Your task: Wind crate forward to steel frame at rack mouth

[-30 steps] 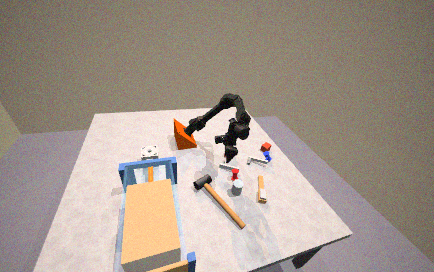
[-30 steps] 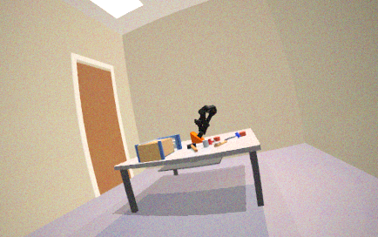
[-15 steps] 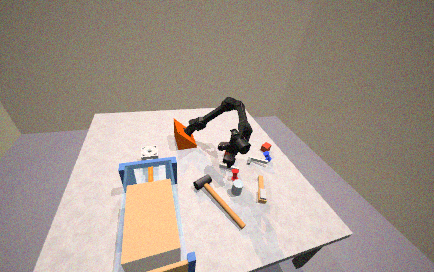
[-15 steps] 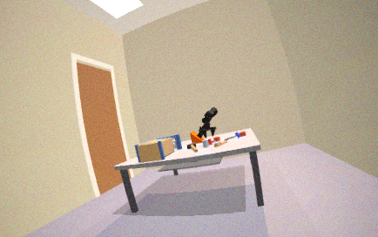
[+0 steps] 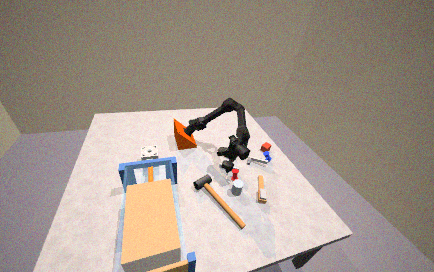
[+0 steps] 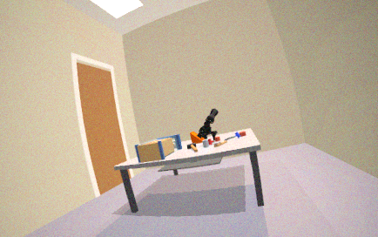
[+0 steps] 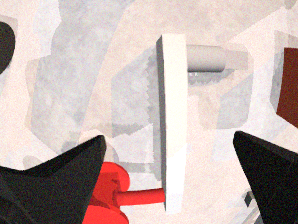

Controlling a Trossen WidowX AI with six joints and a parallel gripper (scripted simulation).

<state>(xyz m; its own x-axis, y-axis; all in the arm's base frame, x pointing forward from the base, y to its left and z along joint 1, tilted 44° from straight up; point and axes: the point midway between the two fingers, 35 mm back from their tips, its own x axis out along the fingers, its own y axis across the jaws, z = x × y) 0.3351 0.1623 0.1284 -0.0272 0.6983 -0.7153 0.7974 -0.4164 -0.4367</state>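
The tan crate (image 5: 151, 215) (image 6: 150, 151) sits flat in the blue-framed cubby, back from the blue frame (image 5: 148, 164) at its mouth. An orange strap (image 5: 150, 174) runs from it toward the white winch (image 5: 149, 151). A crank handle (image 7: 175, 105) lies on the bench, with a pale flat bar, a grey shaft with a square end, and a red knob (image 5: 235, 174) (image 7: 107, 192). My gripper (image 5: 224, 159) (image 7: 172, 140) is open and empty above this handle. The bar runs between the fingertips in the wrist view, and the left finger overlaps the knob.
A second crank with a blue knob (image 5: 267, 156) lies near a red block (image 5: 266, 146). Another red block (image 7: 290, 82) shows at the wrist view's right edge. A mallet (image 5: 225, 206), grey cylinder (image 5: 237, 188) and wooden-handled tool (image 5: 261, 184) lie nearer the cameras. The orange piece (image 5: 185, 137) surrounds my arm's base.
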